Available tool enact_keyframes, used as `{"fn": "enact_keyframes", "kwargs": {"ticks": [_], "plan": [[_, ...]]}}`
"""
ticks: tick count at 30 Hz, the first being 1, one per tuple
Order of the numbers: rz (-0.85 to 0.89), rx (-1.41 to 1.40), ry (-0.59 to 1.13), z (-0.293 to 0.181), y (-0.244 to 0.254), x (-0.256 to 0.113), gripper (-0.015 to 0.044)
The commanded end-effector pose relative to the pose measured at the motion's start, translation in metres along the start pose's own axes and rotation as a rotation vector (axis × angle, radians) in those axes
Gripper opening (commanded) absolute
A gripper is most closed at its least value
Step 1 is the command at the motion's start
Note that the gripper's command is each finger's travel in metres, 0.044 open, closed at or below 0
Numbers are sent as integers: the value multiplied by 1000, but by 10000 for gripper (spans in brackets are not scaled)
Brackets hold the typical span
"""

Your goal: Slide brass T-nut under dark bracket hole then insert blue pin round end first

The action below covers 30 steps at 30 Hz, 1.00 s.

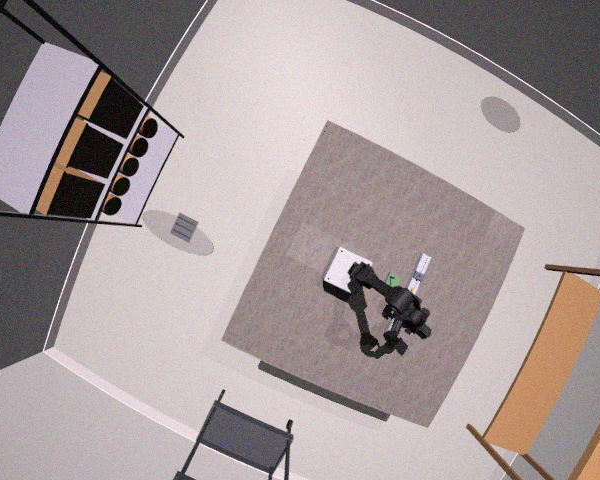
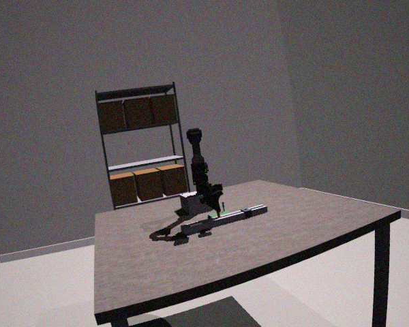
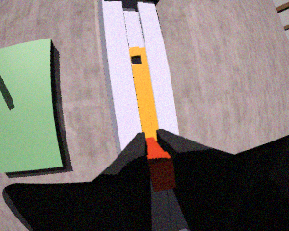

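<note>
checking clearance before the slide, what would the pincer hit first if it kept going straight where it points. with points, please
Likely the rail [image 2: 229, 219] [image 3: 165, 87], right below the pincer [image 2: 218, 211] [image 3: 150, 138]; the remaining gap is unclear.

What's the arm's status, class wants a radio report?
Gripper shut on orange handle. Brass nut at rail slot, short of dark bracket. No obstruction visible between.
</note>
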State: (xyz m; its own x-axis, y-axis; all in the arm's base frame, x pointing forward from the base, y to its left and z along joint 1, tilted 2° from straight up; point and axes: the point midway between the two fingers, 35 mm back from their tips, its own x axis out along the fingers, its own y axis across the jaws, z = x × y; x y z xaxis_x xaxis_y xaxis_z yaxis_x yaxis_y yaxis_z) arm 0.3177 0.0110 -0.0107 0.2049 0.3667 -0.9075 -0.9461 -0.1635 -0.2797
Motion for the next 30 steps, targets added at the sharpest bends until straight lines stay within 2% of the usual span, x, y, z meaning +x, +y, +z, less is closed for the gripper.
{"fn": "enact_keyframes", "kwargs": {"ticks": [1, 30], "plan": [[3, 3, 2, 0, -3, -1, -150], [60, 21, -1, 0, -6, -1, -150]]}}
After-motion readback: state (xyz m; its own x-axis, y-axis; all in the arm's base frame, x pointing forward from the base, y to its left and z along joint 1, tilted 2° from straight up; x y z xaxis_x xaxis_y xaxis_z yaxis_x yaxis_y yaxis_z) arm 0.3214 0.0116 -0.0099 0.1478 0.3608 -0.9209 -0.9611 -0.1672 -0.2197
